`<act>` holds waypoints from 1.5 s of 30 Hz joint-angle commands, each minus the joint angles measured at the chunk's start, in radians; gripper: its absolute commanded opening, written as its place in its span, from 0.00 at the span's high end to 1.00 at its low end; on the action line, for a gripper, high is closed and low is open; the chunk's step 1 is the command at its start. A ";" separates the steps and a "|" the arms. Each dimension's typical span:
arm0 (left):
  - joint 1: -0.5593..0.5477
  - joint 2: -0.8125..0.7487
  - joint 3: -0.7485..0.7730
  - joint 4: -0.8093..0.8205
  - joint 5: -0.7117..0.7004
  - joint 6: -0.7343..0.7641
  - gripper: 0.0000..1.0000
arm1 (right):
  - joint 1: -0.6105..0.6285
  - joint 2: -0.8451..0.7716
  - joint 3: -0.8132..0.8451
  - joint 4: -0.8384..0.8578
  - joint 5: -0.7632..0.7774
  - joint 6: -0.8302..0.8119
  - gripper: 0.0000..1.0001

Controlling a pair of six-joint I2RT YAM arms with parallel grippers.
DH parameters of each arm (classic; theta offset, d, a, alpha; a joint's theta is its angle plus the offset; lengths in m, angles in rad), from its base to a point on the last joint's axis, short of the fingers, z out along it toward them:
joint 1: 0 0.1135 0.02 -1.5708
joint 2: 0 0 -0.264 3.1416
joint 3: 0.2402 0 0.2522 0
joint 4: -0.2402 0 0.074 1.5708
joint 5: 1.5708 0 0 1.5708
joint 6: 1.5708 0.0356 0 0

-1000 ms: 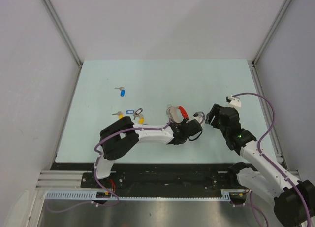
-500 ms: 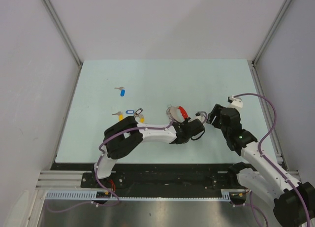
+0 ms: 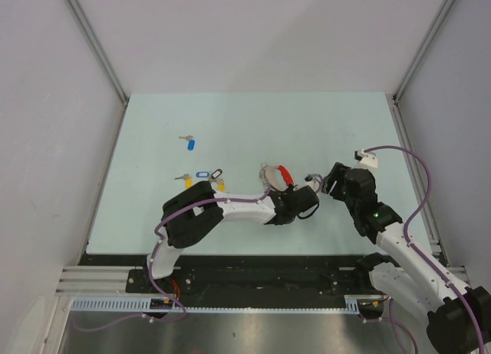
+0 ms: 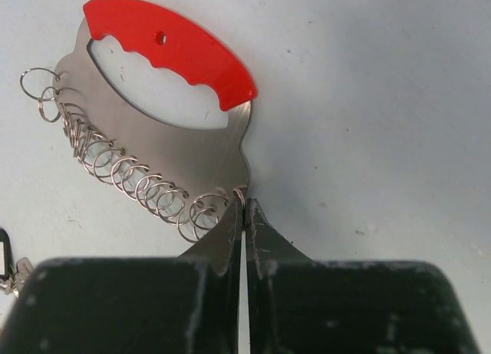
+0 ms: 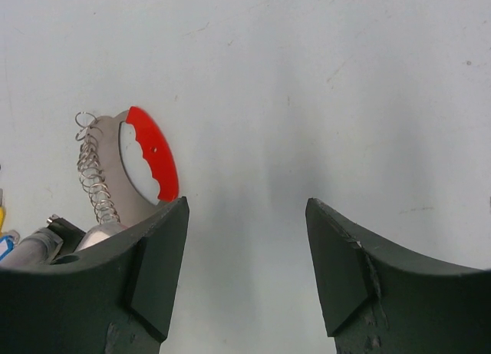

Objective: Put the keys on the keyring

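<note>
The keyring (image 4: 192, 143) is a grey metal plate with a red plastic arc (image 4: 169, 47) and a row of several wire rings (image 4: 115, 166). It lies on the table at mid-centre in the top view (image 3: 275, 175). My left gripper (image 4: 244, 204) is shut, and its tips pinch the plate's near edge by the last ring; it also shows in the top view (image 3: 286, 190). My right gripper (image 5: 247, 208) is open and empty, just right of the keyring (image 5: 149, 158), and it shows in the top view (image 3: 315, 179). Several keys with blue, dark and yellow tags (image 3: 204, 177) lie to the left. One blue-tagged key (image 3: 189, 143) lies farther back.
The pale green table (image 3: 322, 124) is walled by white panels with metal posts at left and right. A white connector on the right arm's purple cable (image 3: 365, 156) hangs over the right side. A dark tag (image 4: 2, 246) shows at the left wrist view's edge.
My left gripper has shifted slightly right; the keyring has stayed in place. The right gripper has barely moved and stays open.
</note>
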 commanded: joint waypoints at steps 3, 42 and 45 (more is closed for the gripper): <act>0.036 -0.141 -0.052 0.051 0.028 0.065 0.99 | -0.003 -0.009 -0.001 0.065 -0.078 -0.061 0.32; 0.470 -0.745 -0.299 0.318 0.825 0.208 1.00 | 0.031 0.470 0.149 0.913 -1.062 -0.252 0.30; 0.472 -0.749 -0.311 0.334 0.829 0.193 1.00 | 0.063 0.469 0.149 0.896 -1.036 -0.282 0.30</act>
